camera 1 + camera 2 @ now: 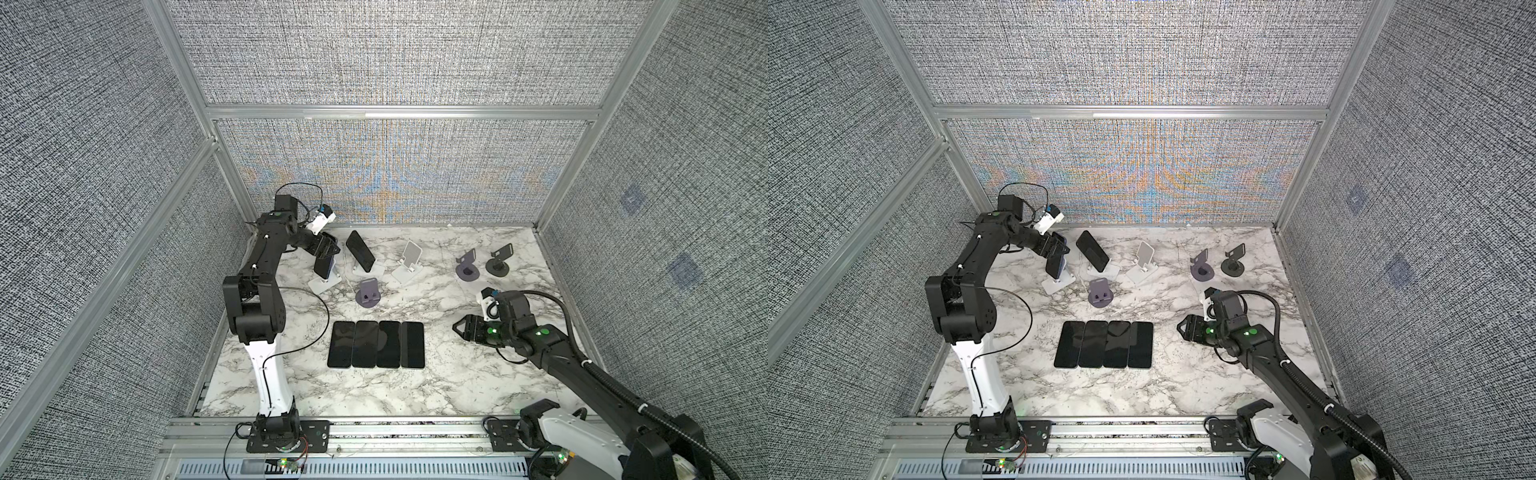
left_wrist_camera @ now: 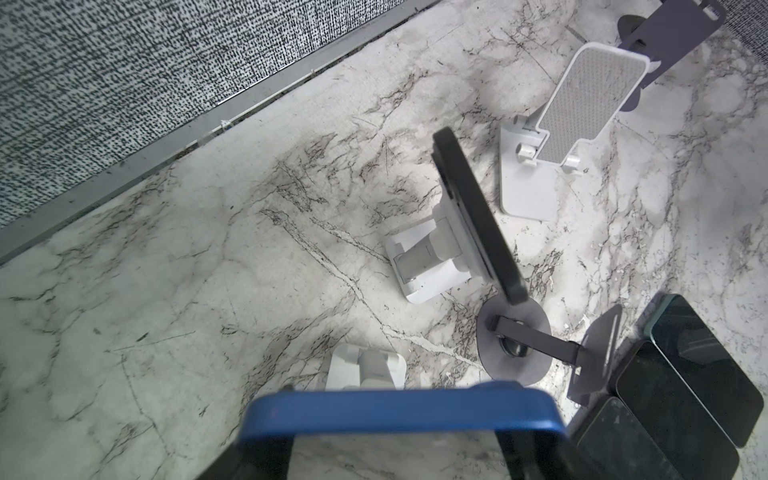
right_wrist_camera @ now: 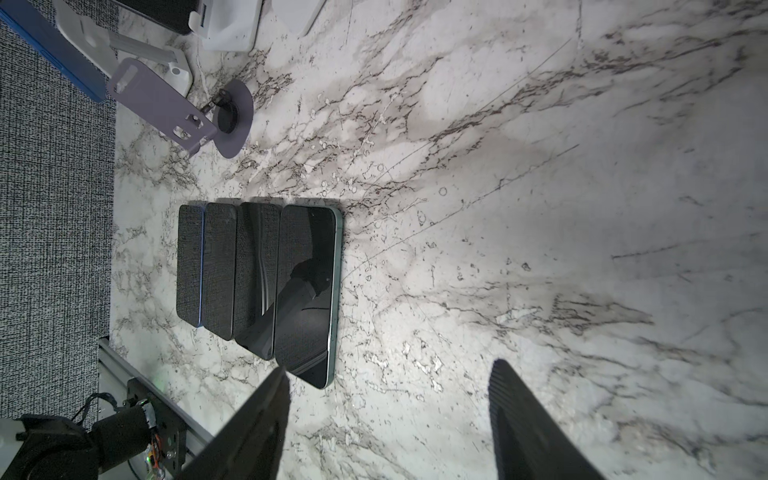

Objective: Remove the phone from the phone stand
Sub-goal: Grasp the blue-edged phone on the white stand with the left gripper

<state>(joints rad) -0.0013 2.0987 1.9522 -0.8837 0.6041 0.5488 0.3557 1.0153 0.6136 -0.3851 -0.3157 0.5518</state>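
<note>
Left gripper (image 1: 328,251) jaws clamp blue phone (image 1: 322,269) on white stand (image 1: 322,286); should lift straight up, not dragging stand. Right gripper (image 1: 460,328) jaws open, empty

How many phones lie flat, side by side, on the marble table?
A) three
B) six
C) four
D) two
C: four dark phones lie in one row on the table, as both top views show.
</note>
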